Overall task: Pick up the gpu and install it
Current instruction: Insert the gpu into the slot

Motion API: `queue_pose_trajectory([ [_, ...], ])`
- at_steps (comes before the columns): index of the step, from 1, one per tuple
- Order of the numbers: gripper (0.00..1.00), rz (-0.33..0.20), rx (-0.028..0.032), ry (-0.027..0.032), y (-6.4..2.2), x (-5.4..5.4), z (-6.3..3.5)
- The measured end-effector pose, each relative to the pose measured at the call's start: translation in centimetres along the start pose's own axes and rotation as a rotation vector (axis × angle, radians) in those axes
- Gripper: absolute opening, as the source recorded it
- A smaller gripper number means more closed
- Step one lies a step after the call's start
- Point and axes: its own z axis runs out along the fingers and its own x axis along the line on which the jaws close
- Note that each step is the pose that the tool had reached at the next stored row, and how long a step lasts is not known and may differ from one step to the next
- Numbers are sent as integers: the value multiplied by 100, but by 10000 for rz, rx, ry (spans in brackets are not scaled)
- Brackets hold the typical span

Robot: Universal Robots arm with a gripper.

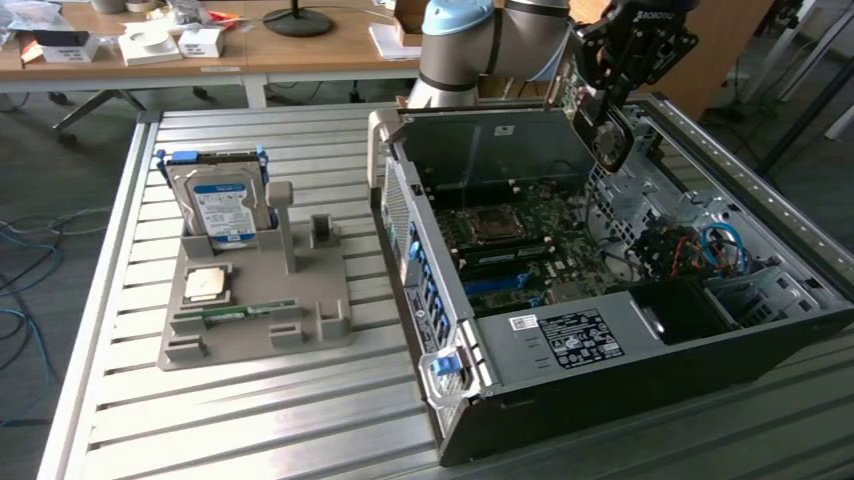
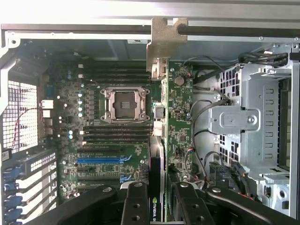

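The gpu [image 1: 601, 120] is gripped edge-on by the gripper [image 1: 625, 62], whose fingers [image 2: 136, 208] are closed against the card's two faces. The card is held in the air above the far side of the open computer case [image 1: 441, 150], over the motherboard [image 1: 521, 245]. Its silver bracket [image 2: 166, 40] is seen pointing away from the wrist. A hard drive [image 1: 220, 205] is seen standing in the grey holder [image 1: 254, 320] on the table [image 1: 267, 420].
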Motion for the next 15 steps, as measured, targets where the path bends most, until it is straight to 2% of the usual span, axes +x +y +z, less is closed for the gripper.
queue_pose_trajectory([
  [6, 26, -109, -2, 5, 0, 1, 0],
  [7, 26, -608, -16, 31, 0, 0, 0],
  [15, 26, -1866, -50, 93, 0, 0, 2],
])
